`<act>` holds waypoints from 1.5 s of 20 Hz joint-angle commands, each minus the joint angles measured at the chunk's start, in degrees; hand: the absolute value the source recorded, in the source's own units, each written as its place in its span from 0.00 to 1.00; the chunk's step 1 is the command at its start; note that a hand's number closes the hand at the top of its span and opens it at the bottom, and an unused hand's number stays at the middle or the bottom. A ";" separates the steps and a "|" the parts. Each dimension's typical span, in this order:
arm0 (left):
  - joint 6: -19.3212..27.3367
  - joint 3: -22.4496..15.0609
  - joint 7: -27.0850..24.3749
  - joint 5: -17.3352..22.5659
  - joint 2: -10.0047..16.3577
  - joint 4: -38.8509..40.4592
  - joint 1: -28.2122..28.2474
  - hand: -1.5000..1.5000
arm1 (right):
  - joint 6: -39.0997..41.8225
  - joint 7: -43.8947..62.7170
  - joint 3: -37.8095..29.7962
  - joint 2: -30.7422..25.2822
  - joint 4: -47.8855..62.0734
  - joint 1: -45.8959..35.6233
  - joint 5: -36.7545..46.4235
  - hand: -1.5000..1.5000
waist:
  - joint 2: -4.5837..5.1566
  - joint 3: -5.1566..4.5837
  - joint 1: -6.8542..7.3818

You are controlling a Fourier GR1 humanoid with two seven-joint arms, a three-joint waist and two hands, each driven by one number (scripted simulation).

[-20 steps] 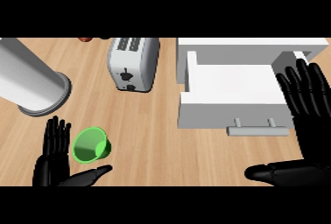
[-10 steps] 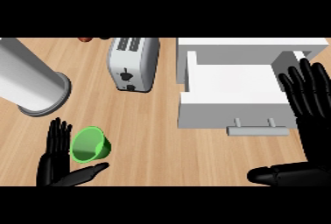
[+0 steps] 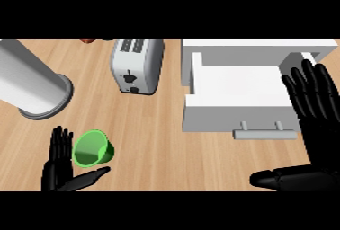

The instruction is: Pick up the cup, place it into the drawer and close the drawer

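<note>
The cup (image 3: pixel 91 148), near left on the worktop (image 3: pixel 166 152) between the open left hand's (image 3: pixel 58 167) fingers and thumb, should be enclosed before being carried to the drawer (image 3: pixel 219 120), where the right hand (image 3: pixel 317 108) rests open.

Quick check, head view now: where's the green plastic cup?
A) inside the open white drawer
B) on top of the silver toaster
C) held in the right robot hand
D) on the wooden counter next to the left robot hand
D: the green plastic cup sits on the wooden counter right beside the open left robot hand, well apart from the open white drawer.
</note>
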 commanded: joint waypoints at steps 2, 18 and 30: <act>1.34 -0.24 -1.89 -0.38 -1.39 4.08 -2.07 0.00 | 0.03 -1.02 1.21 0.86 1.11 0.90 1.29 0.00 | 0.02 -0.04 -0.01; -4.64 3.00 -13.21 0.74 1.64 25.24 -12.22 0.00 | 0.24 -2.67 2.23 1.49 1.92 0.29 2.35 0.00 | 0.07 -0.06 -0.16; -13.43 3.72 -13.15 5.88 2.36 29.36 -16.09 0.00 | 1.37 2.93 -3.18 -2.00 -0.47 -2.24 -3.23 0.00 | 0.05 -0.06 -0.11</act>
